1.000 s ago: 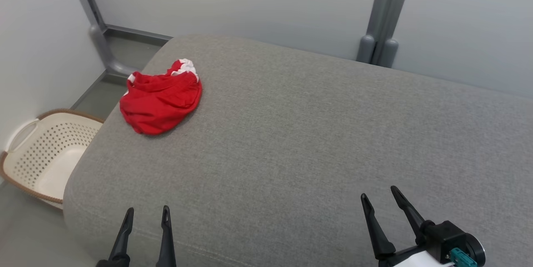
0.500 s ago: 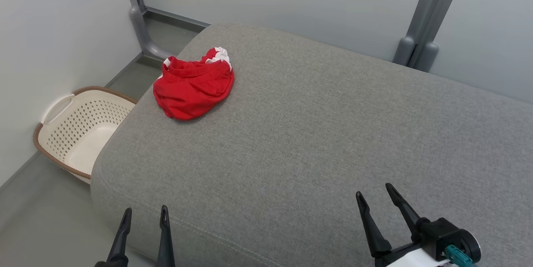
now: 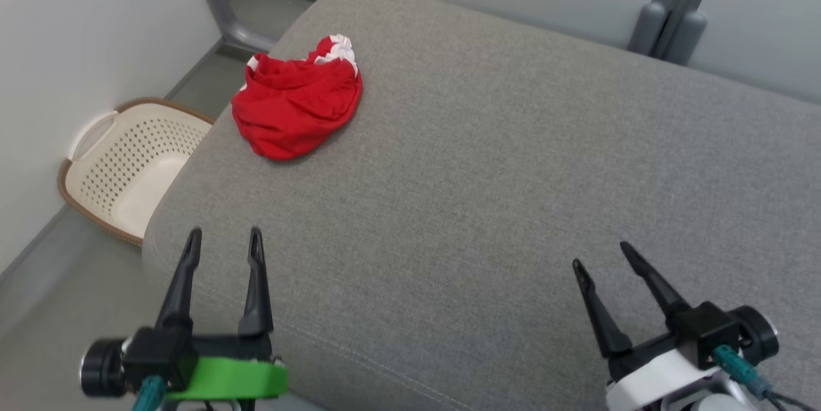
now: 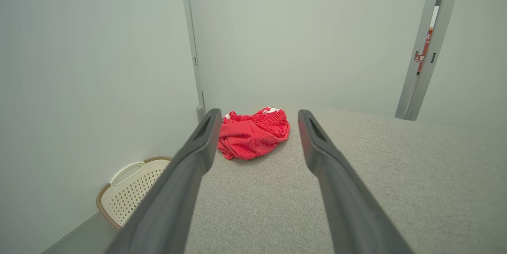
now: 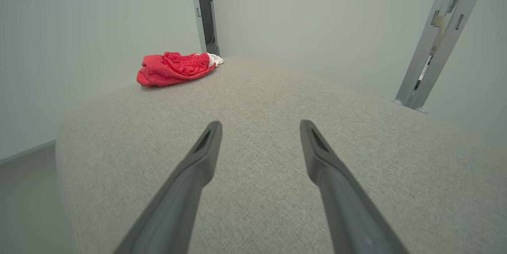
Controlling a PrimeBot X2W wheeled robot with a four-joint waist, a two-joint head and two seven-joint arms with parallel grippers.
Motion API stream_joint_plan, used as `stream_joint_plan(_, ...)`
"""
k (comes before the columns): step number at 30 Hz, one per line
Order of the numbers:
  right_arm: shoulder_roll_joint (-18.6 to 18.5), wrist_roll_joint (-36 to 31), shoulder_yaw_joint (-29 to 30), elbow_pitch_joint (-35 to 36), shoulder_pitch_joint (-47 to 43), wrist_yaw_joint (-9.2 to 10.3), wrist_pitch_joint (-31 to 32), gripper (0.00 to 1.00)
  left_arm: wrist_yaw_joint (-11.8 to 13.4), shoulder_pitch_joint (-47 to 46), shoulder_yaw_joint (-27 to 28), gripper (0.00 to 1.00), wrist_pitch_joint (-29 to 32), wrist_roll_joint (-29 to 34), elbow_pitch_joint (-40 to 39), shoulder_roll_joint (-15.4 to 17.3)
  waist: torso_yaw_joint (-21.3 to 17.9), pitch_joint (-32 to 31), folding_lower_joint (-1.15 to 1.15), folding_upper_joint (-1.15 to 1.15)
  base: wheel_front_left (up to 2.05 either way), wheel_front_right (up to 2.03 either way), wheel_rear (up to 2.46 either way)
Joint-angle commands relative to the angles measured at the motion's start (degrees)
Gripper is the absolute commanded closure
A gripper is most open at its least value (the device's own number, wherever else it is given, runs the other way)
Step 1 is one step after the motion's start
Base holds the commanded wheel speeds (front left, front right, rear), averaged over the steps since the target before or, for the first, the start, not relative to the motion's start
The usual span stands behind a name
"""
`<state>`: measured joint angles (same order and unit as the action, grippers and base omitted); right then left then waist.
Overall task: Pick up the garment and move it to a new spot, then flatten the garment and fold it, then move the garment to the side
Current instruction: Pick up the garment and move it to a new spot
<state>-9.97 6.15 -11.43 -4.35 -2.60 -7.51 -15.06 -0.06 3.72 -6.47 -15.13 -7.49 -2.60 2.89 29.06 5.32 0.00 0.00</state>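
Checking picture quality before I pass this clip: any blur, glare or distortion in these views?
Head view: soft even light, no glare, red garment sharp. Left wrist view: left fingers close and soft-edged, garment crisp. Right wrist view: wide-angle lens bows the grey cushion.

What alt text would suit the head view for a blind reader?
A crumpled red garment lies at the far left of a grey cushion. Nearer, the left gripper and right gripper are open and empty. A basket stands on the floor.
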Motion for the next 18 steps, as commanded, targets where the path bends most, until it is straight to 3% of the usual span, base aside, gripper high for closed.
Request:
stream_joint_plan(1, -1.7, -0.5, 0.7, 0.5, 1.5, 0.05, -0.1, 0.00, -0.8, -3.8, 0.0, 0.00, 0.0, 0.3, -0.1, 0.0, -1.0, 8.0, 0.00, 0.00, 0.00, 0.00, 0.00)
stream_joint_plan(7, -6.7, -1.5, 1.2, 1.7, 5.4, 0.05, -0.1, 0.00, -4.8, -19.6, 1.8, 0.00, 0.0, 1.6, 5.8, 1.5, -1.5, 17.2, 0.00, 0.00, 0.00, 0.00, 0.00)
stream_joint_plan(12, -9.8, -2.0, 1.3, 2.9, 7.5, 0.05, -0.1, 0.00, -6.5, -35.5, 1.7, 0.00, 0.9, 1.0, 18.5, 5.4, -2.7, 21.8, 0.00, 0.00, 0.00, 0.00, 0.00)
stream_joint_plan(18, -11.9, -2.3, 3.1, 4.9, 9.0, 0.05, -0.1, 0.00, -7.1, -54.3, 4.2, 0.00, 7.6, -4.7, 35.8, 8.0, -5.4, 26.8, 0.00, 0.00, 0.00, 0.00, 0.00)
